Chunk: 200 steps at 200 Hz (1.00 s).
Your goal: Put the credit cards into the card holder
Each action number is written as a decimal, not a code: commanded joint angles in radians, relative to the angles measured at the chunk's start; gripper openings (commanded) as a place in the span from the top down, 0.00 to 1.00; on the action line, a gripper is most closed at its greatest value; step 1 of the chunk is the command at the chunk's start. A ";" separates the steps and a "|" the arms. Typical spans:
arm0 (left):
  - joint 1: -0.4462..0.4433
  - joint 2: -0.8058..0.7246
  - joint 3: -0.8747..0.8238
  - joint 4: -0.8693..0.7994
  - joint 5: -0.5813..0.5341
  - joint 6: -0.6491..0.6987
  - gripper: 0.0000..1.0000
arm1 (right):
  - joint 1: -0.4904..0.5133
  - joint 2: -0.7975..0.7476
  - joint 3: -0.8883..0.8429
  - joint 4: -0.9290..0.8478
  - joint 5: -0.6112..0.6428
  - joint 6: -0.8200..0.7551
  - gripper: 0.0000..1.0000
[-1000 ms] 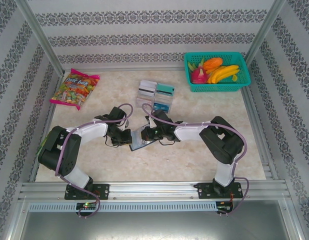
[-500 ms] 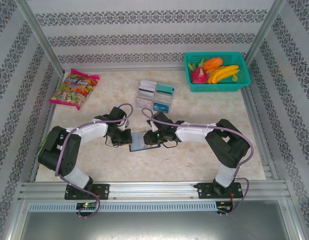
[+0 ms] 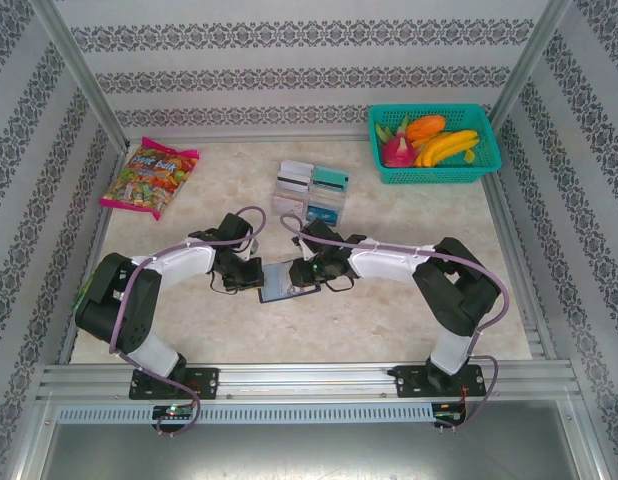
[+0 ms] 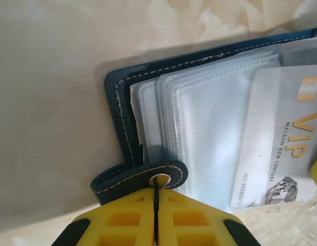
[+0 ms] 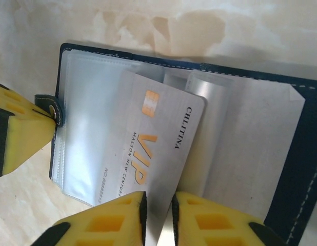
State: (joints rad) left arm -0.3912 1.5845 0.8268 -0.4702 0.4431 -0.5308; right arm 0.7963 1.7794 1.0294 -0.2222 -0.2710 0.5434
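Left gripper [image 4: 155, 200] was clamped tight on the snap tab [image 4: 133, 178] of the card holder [image 4: 120, 118], which lay open on the table [image 3: 189, 320] around the middle, between both arms. Right gripper [image 5: 158, 200] had its jaws almost together, just a thin slit, over one end of a white VIP card [image 5: 148, 128] lying partly on the clear sleeves [image 4: 199, 133]. Honestly couldn't tell if it pinched anything. Other credit cards [image 3: 311, 190] sat farther back.

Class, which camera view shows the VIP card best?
Right wrist: the VIP card lies nearly whole, lettering readable, on the open card holder. Left wrist cuts part of it off at the frame edge; top external leaves it too small to make out.
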 commanded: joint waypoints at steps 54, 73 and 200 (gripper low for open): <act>-0.005 -0.004 0.014 0.014 0.000 0.002 0.90 | 0.029 0.086 0.086 -0.024 0.007 -0.042 0.86; -0.005 -0.003 0.012 0.016 0.000 0.002 0.90 | 0.029 0.102 0.099 -0.025 -0.017 -0.054 0.86; -0.005 -0.006 0.019 0.015 -0.002 -0.002 0.92 | 0.051 0.150 0.130 0.007 -0.104 -0.041 0.80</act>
State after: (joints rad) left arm -0.3912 1.5845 0.8268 -0.4679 0.4427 -0.5308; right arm 0.8352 1.9171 1.1484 -0.2283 -0.3271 0.5163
